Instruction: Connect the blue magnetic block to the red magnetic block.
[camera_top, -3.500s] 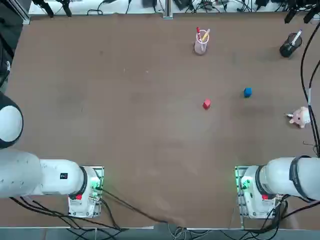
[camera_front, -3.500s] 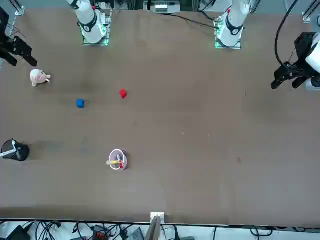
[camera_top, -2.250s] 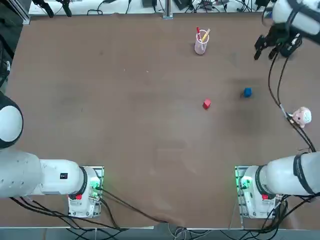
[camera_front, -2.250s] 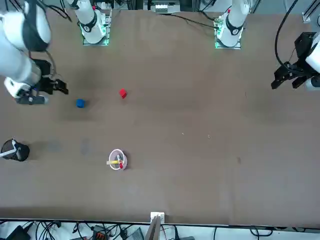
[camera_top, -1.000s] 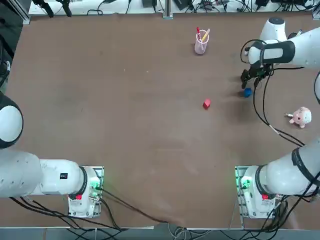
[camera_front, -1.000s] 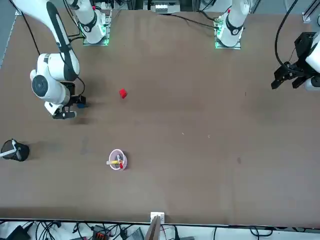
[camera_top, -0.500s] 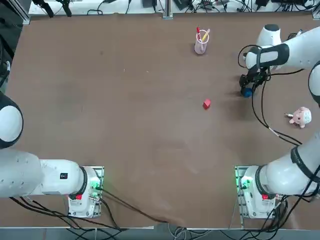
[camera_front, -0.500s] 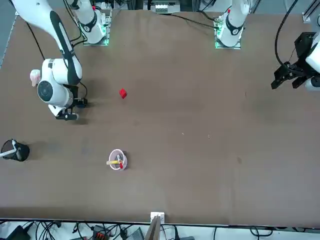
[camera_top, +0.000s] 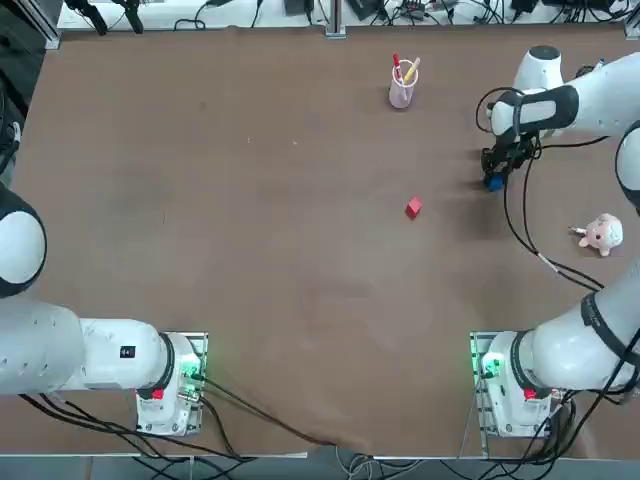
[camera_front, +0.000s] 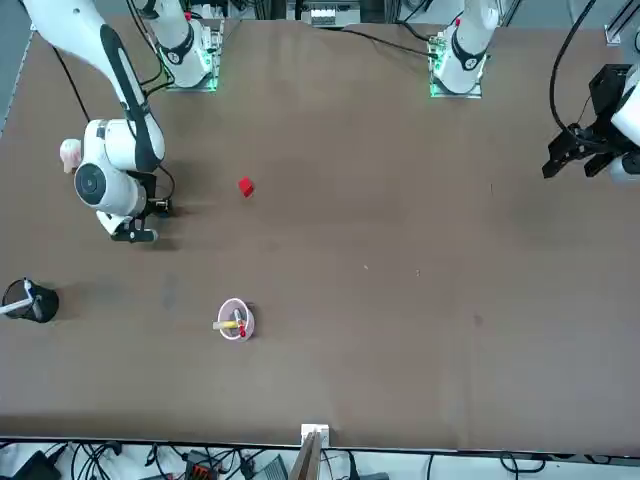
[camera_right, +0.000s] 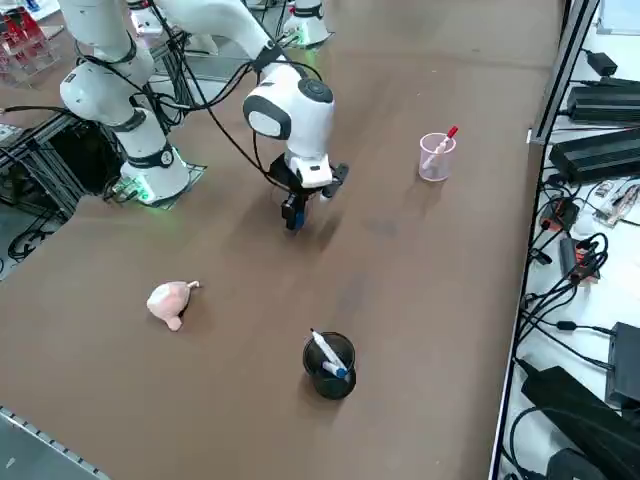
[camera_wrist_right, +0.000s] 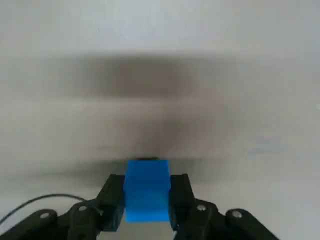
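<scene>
While the right gripper pinches the blue magnetic block between its fingers at the brown table, the red magnetic block sits well apart; cables crowd the table's far edge.

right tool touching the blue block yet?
Touching. In the wrist view the right tool has both fingers pressed flat against the blue block, no gap either side.

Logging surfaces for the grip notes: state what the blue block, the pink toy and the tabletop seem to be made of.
Blue magnetic block, shut in the right gripper: probably hard plastic, with flat matte faces and crisp edges.
Pink plush toy: likely soft fabric, with a rounded, fuzzy outline.
Table: a brown matte sheet without glare; exact material unclear.
</scene>
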